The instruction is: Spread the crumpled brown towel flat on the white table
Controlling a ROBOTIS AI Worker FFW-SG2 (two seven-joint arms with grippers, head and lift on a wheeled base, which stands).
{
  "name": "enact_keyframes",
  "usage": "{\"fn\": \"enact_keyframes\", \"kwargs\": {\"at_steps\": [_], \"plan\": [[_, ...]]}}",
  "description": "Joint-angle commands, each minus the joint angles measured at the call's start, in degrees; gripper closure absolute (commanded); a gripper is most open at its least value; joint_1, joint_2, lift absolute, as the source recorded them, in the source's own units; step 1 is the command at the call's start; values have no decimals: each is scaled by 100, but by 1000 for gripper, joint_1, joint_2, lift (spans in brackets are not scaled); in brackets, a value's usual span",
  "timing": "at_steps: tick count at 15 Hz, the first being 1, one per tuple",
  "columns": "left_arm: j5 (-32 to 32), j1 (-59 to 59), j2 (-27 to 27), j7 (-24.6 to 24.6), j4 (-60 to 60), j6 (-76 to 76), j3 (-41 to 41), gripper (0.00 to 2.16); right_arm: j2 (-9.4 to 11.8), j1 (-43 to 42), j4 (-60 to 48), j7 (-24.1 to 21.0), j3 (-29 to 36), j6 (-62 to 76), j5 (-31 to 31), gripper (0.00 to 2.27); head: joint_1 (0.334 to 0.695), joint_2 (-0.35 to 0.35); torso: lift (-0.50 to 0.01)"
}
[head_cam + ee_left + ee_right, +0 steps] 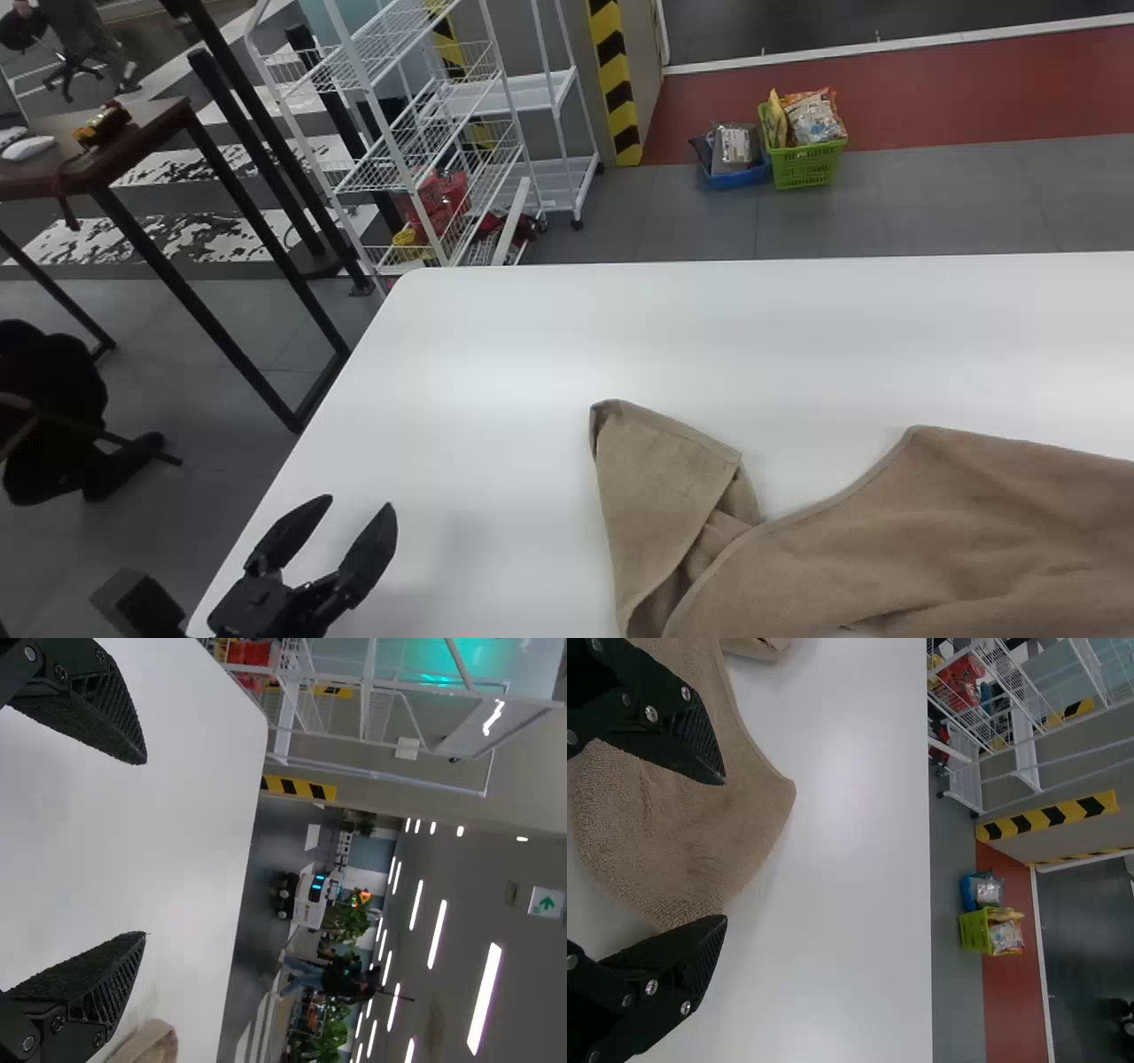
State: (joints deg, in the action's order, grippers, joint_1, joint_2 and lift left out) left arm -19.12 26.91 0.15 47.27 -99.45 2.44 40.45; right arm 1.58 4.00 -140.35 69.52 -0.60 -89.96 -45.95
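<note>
White tabletop (496, 354) carries the rumpled brown towel (974, 523). Left pincer (360, 501) and right pincer (726, 850) each have fingers spread apart.

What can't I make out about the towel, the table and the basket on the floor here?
- Towel's full outline: cut off by the head view's right and bottom edges.
- Inside its left fold: covered by the towel's own layers, head view.
- Table's near side: cut off by the head view's bottom edge.
- Packets in the basket: too small to identify, head view.
</note>
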Motion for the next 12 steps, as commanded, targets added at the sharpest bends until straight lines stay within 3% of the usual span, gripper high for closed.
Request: {"fn": "enact_keyframes", "kwargs": {"at_steps": [1,4,6,12], "plan": [[22,-19,3,1,-22,51,-2,124,-70,-207,386,-88,8,-12,438,90,695,350,-123],[22,-19,3,1,-5,34,-2,124,-96,-532,1001,-888,25,-12,1229,90,695,350,-123],[22,-19,3,1,4,-2,16,124,-122,-963,1669,-1327,-36,-12,1422,93,695,350,-123],[-22,-19,3,45,57,-37,130,124,-163,-1868,2539,-1538,324,-12,1554,103,695,340,-123]]}}
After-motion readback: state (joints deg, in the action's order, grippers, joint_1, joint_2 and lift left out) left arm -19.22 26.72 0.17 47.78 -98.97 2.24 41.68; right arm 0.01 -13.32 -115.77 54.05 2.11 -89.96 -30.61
